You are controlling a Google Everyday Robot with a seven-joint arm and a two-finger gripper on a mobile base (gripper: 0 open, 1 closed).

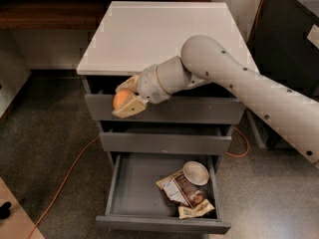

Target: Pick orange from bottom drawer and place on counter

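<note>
The orange [121, 98] is held in my gripper [126, 97], whose pale fingers are shut on it. It hangs in front of the top drawer face, just below the front left edge of the counter [159, 34]. My arm reaches in from the right across the cabinet. The bottom drawer [134, 183] stands pulled out below, its grey interior showing.
Brown snack packets [184, 193] and a pale round bowl [196, 173] lie in the right part of the bottom drawer. An orange cable [65, 178] runs over the floor on the left. A dark wooden shelf [45, 14] stands behind the cabinet.
</note>
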